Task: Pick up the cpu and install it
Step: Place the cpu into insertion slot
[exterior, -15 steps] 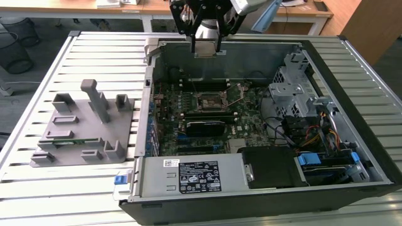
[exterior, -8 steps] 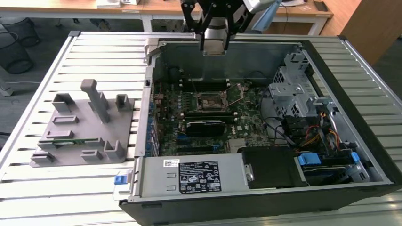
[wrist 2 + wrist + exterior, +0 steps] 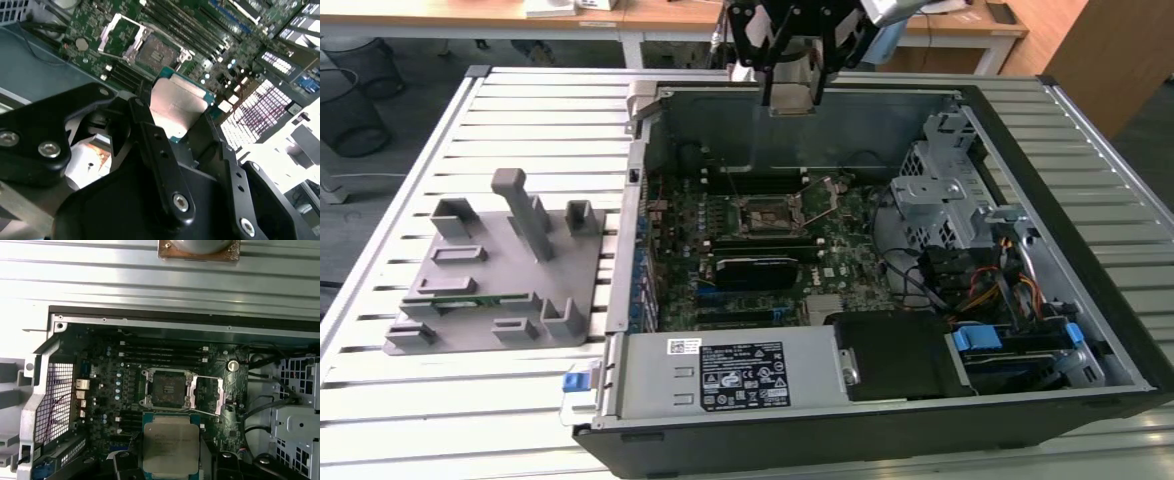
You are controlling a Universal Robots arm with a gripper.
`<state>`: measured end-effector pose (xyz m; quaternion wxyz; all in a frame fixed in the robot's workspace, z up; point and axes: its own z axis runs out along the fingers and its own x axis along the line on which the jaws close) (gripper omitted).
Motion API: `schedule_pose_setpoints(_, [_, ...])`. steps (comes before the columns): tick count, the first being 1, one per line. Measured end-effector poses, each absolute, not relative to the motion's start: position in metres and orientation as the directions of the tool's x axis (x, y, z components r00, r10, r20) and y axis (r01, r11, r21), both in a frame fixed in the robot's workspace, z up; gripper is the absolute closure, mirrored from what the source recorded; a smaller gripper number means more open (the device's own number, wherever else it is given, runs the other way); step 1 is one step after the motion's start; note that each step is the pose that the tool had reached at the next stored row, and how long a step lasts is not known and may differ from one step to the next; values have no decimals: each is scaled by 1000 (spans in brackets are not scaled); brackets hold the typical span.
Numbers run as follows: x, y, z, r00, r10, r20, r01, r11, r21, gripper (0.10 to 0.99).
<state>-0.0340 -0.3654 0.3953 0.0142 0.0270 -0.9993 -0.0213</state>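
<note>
Between the fingers (image 3: 160, 155) of the claw (image 3: 794, 95) sits the cpu (image 3: 794, 103), gripped on two opposite edges and held in the air, clear of everything under it. The claw is closed only as far as the chip's width lets it. In the first wrist view the cpu (image 3: 171, 447) turns its silvery metal top to the camera, with a thin green rim round it; in the second wrist view the same grey plate (image 3: 177, 107) shows between the two black fingers.

Below the claw lies the open computer case (image 3: 1014, 120), and the claw hangs over the motherboard inside it. Down on the motherboard, below the held chip and well apart from it, is the socket (image 3: 167, 388), bare, with its metal load plate (image 3: 206, 395) swung open to one side. Rows of memory slots (image 3: 165, 354) run alongside the socket.

Further from the claw, at the opposite end of the case, is the power supply (image 3: 720, 375). Off to the exterior view's left of the claw, a grey holder (image 3: 494, 270) rests on the slatted counter (image 3: 534, 110) beside the case.
</note>
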Motion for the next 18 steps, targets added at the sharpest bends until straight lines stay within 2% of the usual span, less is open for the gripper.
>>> schedule_pose_setpoints(18, [-33, -365, 394, -1000, 7, 28, 8, 999, 39, 545])
